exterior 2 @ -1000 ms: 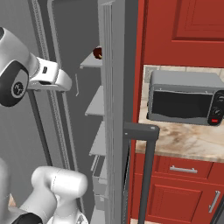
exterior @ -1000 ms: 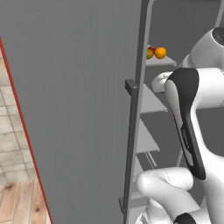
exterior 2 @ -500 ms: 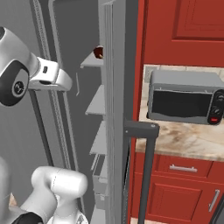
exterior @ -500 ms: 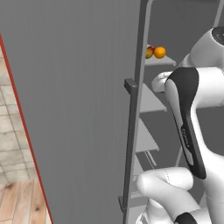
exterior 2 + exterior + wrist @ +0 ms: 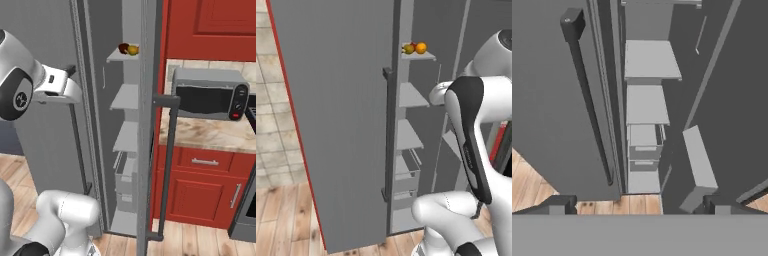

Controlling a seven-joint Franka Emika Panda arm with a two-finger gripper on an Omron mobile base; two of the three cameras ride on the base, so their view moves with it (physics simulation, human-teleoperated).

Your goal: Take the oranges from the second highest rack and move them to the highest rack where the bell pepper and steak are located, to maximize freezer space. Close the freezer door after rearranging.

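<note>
Hand view: open pincer (image 5: pixel 637 205) holds nothing
Orange sits on highest rack (image 5: pixel 423 56) beside bell pepper (image 5: pixel 123 48), so freezer door (image 5: pixel 331 125) awaits closing

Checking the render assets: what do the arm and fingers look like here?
The arm has glossy white rounded shells with black bands and dark joint sections; one joint cap in the right base view bears a round dark face with a pale logo. No cables show. The fingers are small, dark and blocky.
</note>
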